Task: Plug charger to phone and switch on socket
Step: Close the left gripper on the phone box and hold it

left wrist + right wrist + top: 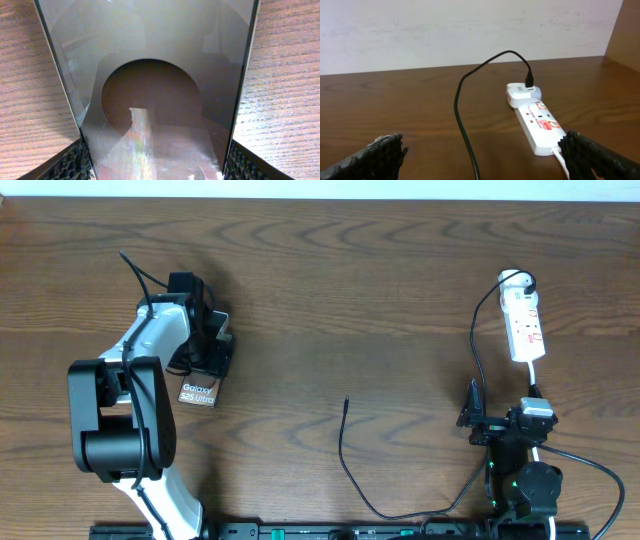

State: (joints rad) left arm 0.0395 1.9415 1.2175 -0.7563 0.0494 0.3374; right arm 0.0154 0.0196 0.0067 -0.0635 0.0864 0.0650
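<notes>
While the left pincer (205, 368) is closed on the phone (198, 392), its two pads (75, 162) press against the slab's long edges, one on each side. In the left wrist view the phone (160, 75) fills the space between the pads, its glossy face reflecting a round dark shape. From overhead, the white lettering end of the phone projects from under the pincer at the left of the bench (350, 280). Whether the phone rests on the bench or is lifted clear cannot be determined.

The right pincer (472, 412) is spread wide and holds nothing; in the right wrist view its fingers (385, 155) sit at opposite lower corners. The socket (525, 325) lies ahead of it at the right of the bench, with a white adapter (520, 92) plugged into its far end and a white cord (562, 160) leaving its near end.

The charger (342, 442) runs from that adapter, curves along the front edge, and ends with its plug tip (346, 400) free near bench centre, well apart from the phone.
</notes>
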